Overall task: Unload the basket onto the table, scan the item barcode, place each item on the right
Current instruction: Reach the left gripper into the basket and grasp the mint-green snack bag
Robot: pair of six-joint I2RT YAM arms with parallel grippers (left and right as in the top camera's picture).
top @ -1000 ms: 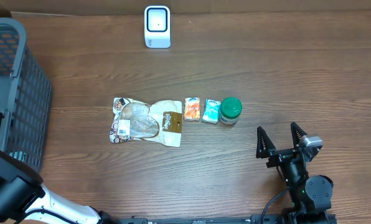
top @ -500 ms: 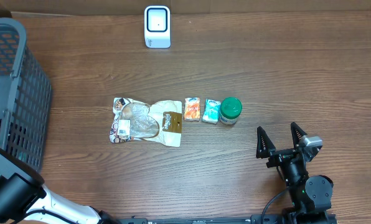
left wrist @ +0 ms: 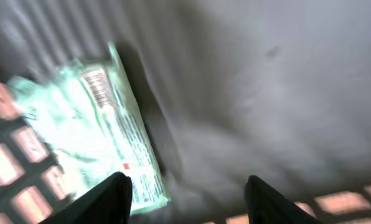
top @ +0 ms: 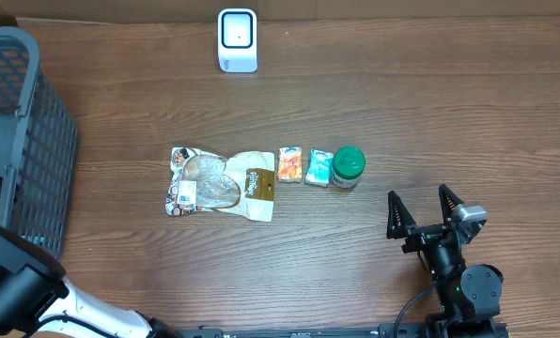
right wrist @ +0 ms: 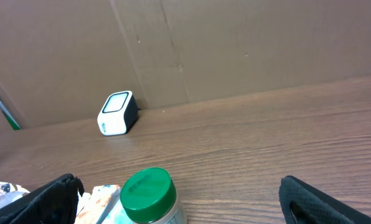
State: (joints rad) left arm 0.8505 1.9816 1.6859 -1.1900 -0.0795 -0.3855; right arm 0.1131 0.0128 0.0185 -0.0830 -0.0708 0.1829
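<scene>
Both are spread empty: right gripper point(top: 419, 202) is parked, left gripper point(left wrist: 188, 202) is held beside the packet point(left wrist: 92, 137) in the basket point(top: 50, 150), where slack film could be pushed aside by off-centre closing.

I can read nothing: the pale green packet point(left wrist: 92, 143) shows a barcode point(left wrist: 96, 89) and blurred print lines I cannot make out, and the brown label point(top: 259, 183) on the bag point(top: 214, 188) is too small.

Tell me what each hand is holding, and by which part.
Nothing. The left hand stands open inside the basket, a pale green packet beside one finger, not gripped. The right hand is open and empty.
</scene>
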